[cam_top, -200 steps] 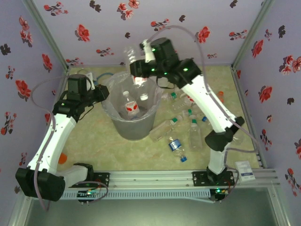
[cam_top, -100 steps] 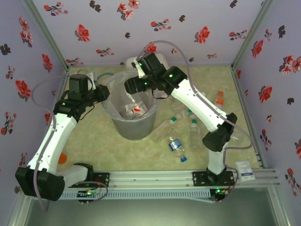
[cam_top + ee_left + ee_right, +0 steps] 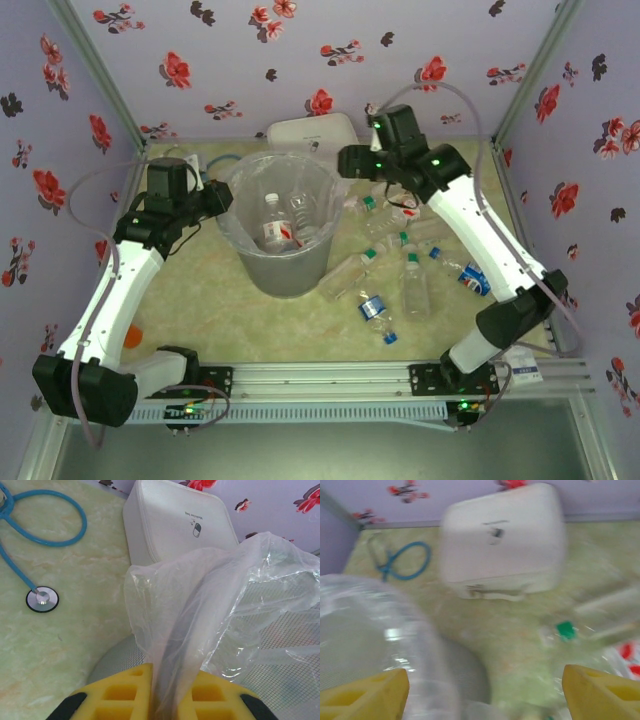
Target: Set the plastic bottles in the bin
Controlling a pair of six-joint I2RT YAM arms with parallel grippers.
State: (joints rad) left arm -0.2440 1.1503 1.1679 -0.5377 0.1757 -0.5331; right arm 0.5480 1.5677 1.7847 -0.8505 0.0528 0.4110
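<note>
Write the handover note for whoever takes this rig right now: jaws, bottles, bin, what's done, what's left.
Left gripper: jaws shut on the bag liner at the bin's left rim.
Right gripper: jaws open, empty, by the bin's far right rim.
Done: a few bottles lie in the bin.
Left: several loose bottles lie on the table right of the bin; each one goes in.
Not part of the job: white container, stethoscope.
</note>
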